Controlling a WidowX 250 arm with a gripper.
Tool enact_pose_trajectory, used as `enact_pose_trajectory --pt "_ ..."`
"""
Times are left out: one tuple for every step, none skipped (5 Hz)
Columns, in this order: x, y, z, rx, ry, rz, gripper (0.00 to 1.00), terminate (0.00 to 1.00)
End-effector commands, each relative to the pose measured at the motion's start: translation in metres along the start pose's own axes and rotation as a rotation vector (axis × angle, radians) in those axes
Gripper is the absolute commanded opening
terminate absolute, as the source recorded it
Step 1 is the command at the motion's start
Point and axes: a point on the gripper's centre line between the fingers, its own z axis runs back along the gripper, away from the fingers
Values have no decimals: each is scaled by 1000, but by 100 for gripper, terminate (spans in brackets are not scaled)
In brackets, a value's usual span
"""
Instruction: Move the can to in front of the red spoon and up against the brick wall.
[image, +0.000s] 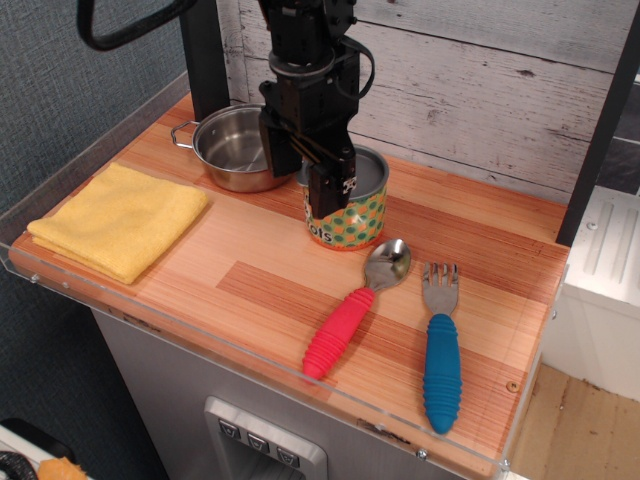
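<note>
observation.image: gripper (322, 180) is pinching the can (349, 212), which is sitting on the surface (260, 280) just behind the red spoon (357, 305); a gap to the brick wall (470, 90) is remaining.

A striped orange-brown wooden bench (250, 290) with a clear acrylic rim stands against a whitewashed grey plank panel (480, 90); dark blue-grey textured wall (60, 110) left.
</note>
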Motion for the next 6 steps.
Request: enact_pose_trajectory --pt "21 4 8 15 -40 -2 100 0" --pt "28 2 7 9 -46 -9 100 0" --pt "39 -1 5 5 -54 -24 100 0" --pt "45 -5 6 -2 -64 -38 100 0" --pt "52 -9 6 -8 -69 -50 100 0" --pt "55 -12 6 -19 -90 -58 100 0"
